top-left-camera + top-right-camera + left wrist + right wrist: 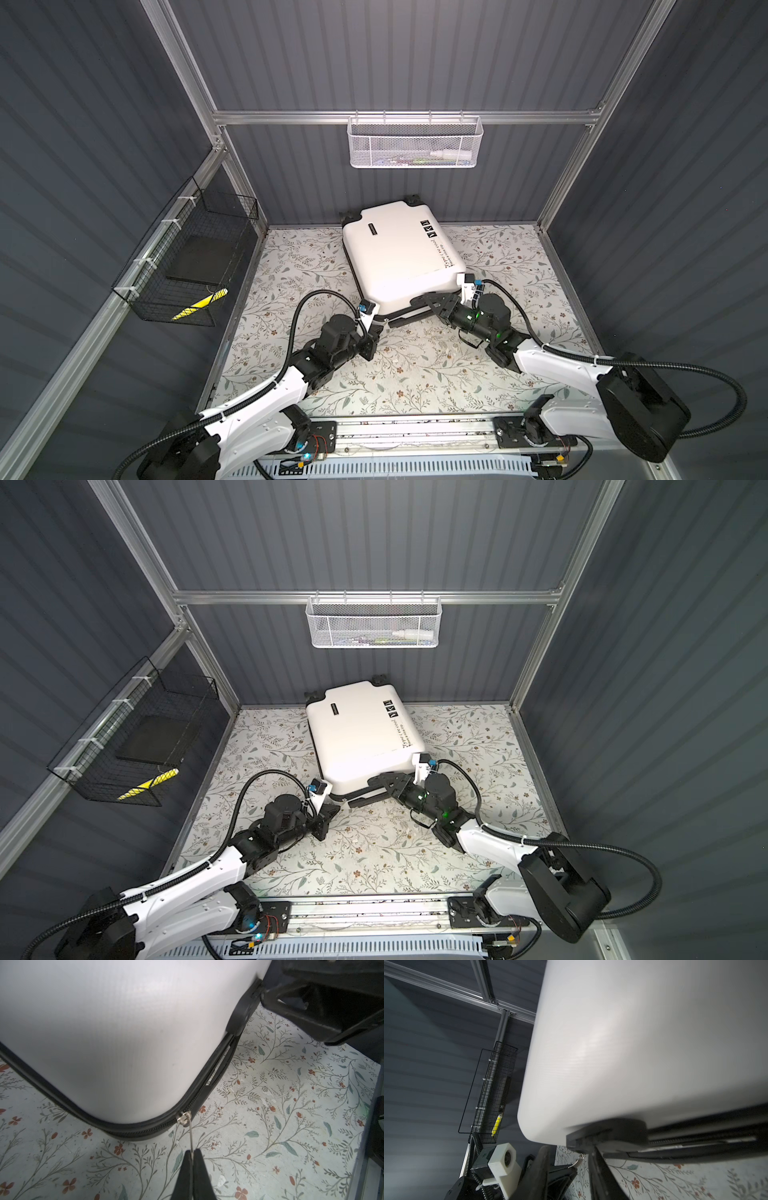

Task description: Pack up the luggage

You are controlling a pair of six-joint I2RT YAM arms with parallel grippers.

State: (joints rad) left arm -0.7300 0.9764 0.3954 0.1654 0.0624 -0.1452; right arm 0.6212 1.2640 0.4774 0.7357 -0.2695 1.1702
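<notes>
Pinching the thin metal zipper pull point(188, 1128), my left gripper point(193, 1154) is pressed together at the rounded near corner of the luggage point(399, 253), where the zipper track bends. My right gripper point(570, 1153) sits at the middle of the near side beside the black handle point(409, 318). Its fingers are spread, with mat showing between them, and I cannot tell whether they touch anything. The luggage lies flat and skewed on the floral mat point(415, 365), with its wheels point(413, 199) close against the back wall point(415, 75). I see bare mat on both sides of it and between my arms in front. A black wire basket point(187, 266) hangs on the left wall, and a white mesh basket point(415, 143) hangs on the back rail, well above the shell.
</notes>
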